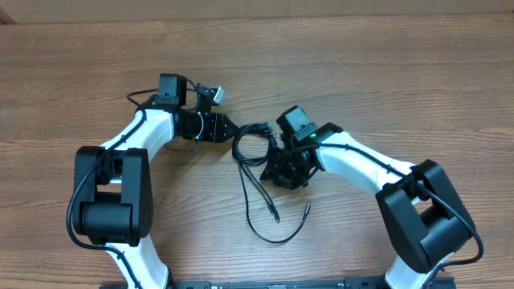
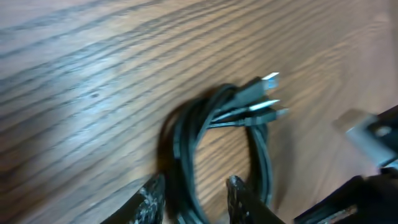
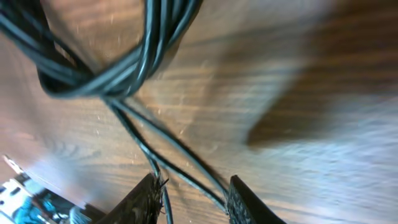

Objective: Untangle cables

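The cables, a bundle of thin black flexible cords, lie on the brown wooden table between my two arms. There is a tight coil near my grippers, and three long loose tails run from it toward my base.

My left gripper is low over the coil with its fingers apart. One side of the coil passes between them with some wood visible beside it, so I judge that nothing is clamped. The silver-tipped plug ends lie together at the far side of the coil. My right gripper also has its jaws apart, and three thin strands run to the gap just below the place where they leave the coil.

I think the step is to take a hold for pulling the coil apart. To do it well, I should close the left fingers on the whole coil side as an anchor. The right should close on one strand only, not all three. Then I pull slowly, low along the table and away from the left, and stop if the coil tightens.
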